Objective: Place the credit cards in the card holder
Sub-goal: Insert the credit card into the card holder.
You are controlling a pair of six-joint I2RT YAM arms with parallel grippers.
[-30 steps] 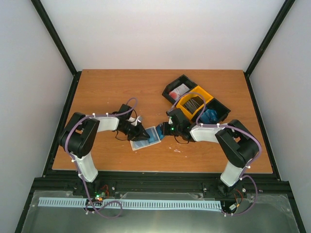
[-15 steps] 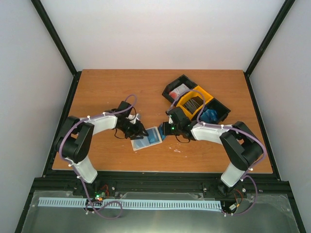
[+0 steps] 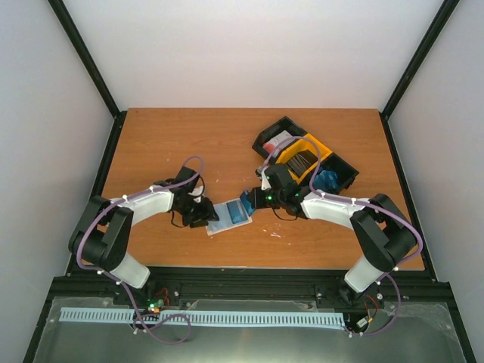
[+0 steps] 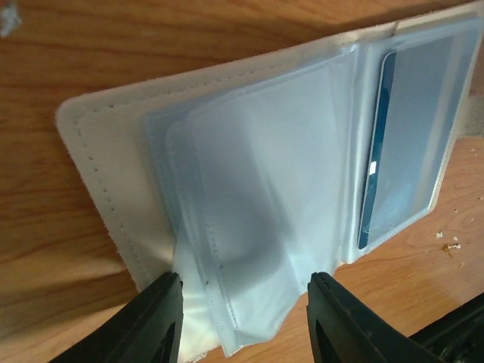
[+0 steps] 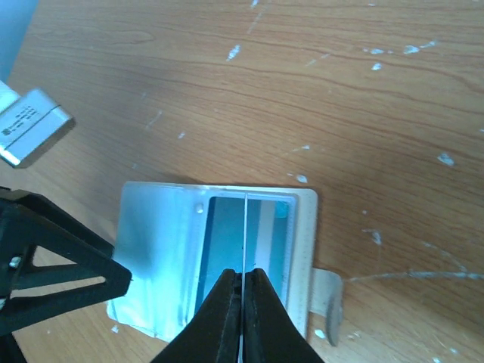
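The right gripper (image 5: 242,278) was clamped shut on a credit card (image 5: 246,227) held edge-on above the card holder (image 5: 302,227), which lay open at 6 o'clock from the table's (image 3: 189,144) middle, while the left gripper (image 4: 246,321) stood open astride its clear sleeves (image 4: 257,189).

High overview, close wrist views sharing card holder (image 3: 228,217)

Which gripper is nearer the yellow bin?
Right. The right gripper, holding a card, is a short way near-left of the yellow bin; the left gripper is at the card holder's left side, farther off.
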